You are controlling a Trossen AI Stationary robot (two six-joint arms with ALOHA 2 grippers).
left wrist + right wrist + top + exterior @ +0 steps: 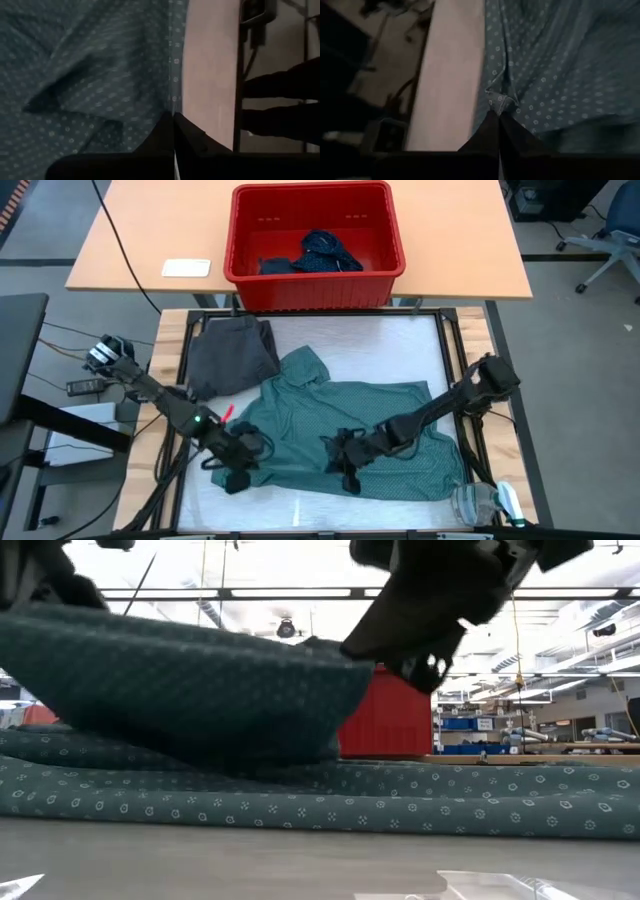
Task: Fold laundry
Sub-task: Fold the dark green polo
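- A white mat (400, 350) is covering the work table, framed by dark rails; a tan table (140, 240) is standing behind it, carrying a red basket (312, 280) and a small white card (186, 267).
- Inside the basket a navy dotted piece (328, 248) and a plain dark one (275, 266) are lying together.
- A clear plastic item (480, 502) is sitting at the mat's near right corner.
- In the low view the room is showing ceiling light strips and shelving far behind, with the basket's red wall (385, 725) rising beyond the cloth.
- The teal shirt (340, 415) is lying spread across the middle of the mat, collar toward the basket; a charcoal piece (232, 352) is lying at the far left, just beside the shirt's collar end.
- The left gripper (238, 470) is sitting at the shirt's near left edge, fingers (165, 137) clenched together on the hem of the shirt (100, 75).
- The right gripper (345, 460) is sitting low on the shirt near its near-middle edge, fingers (507, 135) pinched tight on a small bunched fold of the shirt (560, 75).
- In the low view a fold of the shirt (180, 680) is hanging lifted above the flat layer on the mat.
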